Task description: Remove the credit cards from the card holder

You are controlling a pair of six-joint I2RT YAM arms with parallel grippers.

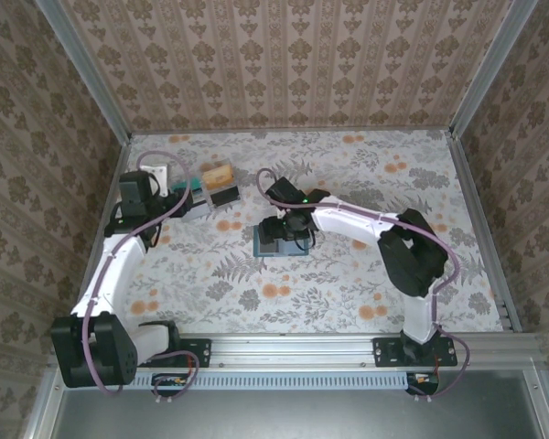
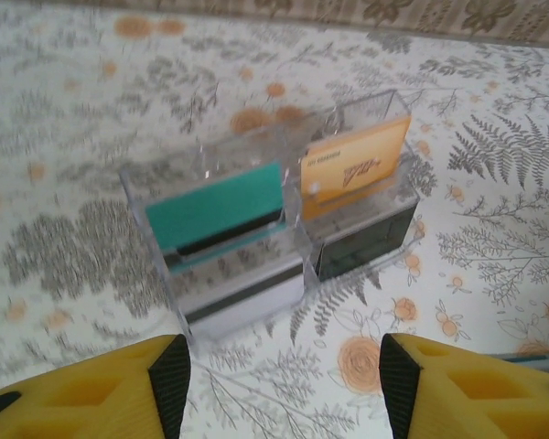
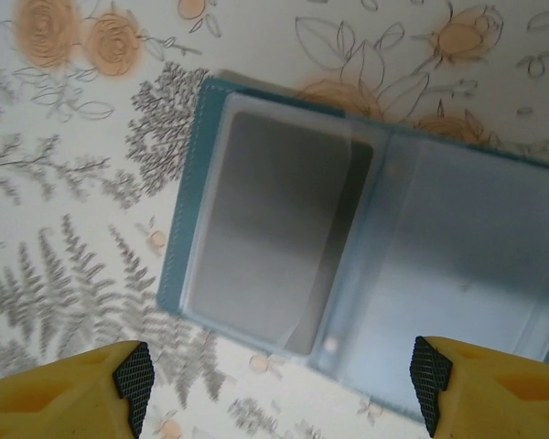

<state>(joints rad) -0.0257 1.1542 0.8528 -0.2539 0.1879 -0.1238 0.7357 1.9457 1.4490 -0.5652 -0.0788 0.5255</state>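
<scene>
Yellow fingers with black textured pads frame our right gripper, spread and empty, directly above the card holder, which lies unfolded on the floral tabletop mid-table. We judge this arm the nearer one. The holder's grey card, matte and round-cornered, sits under a cloudy clear sleeve left of the fold, long axis running away from the gripper, across its closing line. Our left gripper, likewise spread and empty, hangs before a clear acrylic rack well apart, where a teal-green card and a tan-orange card stand on edge
</scene>
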